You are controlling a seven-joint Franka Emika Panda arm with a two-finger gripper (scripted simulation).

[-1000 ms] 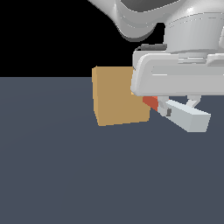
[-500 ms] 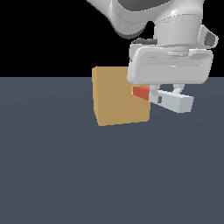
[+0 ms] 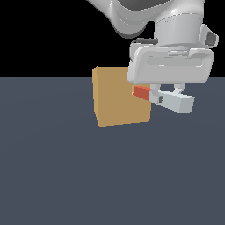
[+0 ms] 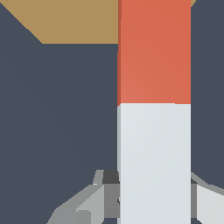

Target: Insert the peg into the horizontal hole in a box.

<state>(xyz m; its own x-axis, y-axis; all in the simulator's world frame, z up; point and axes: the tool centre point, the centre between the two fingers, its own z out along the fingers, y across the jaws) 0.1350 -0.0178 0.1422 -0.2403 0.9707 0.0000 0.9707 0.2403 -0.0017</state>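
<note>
The tan box (image 3: 121, 99) stands on the dark floor near the centre of the exterior view; its top shows in the wrist view (image 4: 74, 22). My gripper (image 3: 166, 97) is shut on the peg (image 3: 169, 100), gripping its pale grey-white half. The peg lies horizontal and slightly tilted, its orange-red end (image 3: 141, 92) touching or overlapping the box's right edge. In the wrist view the peg (image 4: 154, 109) runs from my fingers (image 4: 105, 192) to the box. The hole is hidden from both views.
Dark grey floor (image 3: 66, 176) stretches around the box. My white arm (image 3: 167, 39) fills the upper part of the exterior view's right side.
My gripper has risen and moved toward the exterior view's left with the peg. The peg has levelled out and its orange-red tip now reaches the box's right edge.
</note>
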